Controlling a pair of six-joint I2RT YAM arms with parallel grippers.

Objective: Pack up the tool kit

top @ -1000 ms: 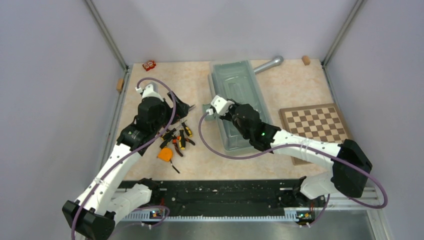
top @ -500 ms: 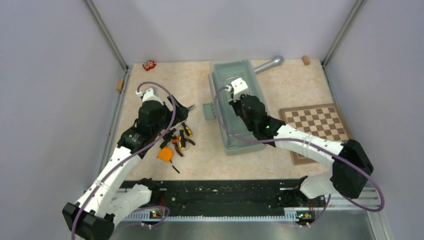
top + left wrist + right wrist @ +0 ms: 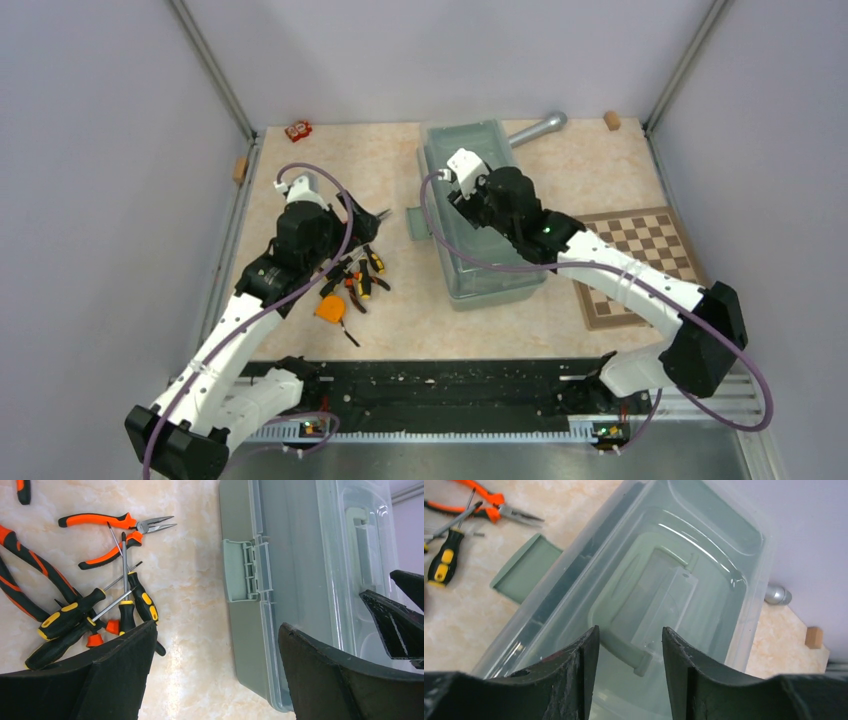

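Note:
The sage-green toolbox (image 3: 495, 270) lies shut in the middle of the table, its translucent lid (image 3: 704, 555) down and its side latch (image 3: 246, 570) flipped outward. My right gripper (image 3: 458, 192) hovers open over the lid, and in the right wrist view its fingers (image 3: 630, 675) straddle the lid's handle (image 3: 621, 652) without gripping it. My left gripper (image 3: 372, 215) is open and empty (image 3: 215, 680) above the tools. Orange-handled pliers (image 3: 107, 530) and black-yellow screwdrivers (image 3: 127, 612) lie in a pile (image 3: 355, 278), and the orange tape measure (image 3: 330, 310) lies just in front of it.
A brown-and-cream chessboard (image 3: 645, 250) lies right of the box, under my right arm. A grey metal cylinder (image 3: 535, 128) lies behind the box. A small red object (image 3: 298, 130) and wooden blocks (image 3: 611, 120) (image 3: 240, 168) sit at the table's edges.
My right gripper has turned and opened over the lid. My left arm has barely shifted.

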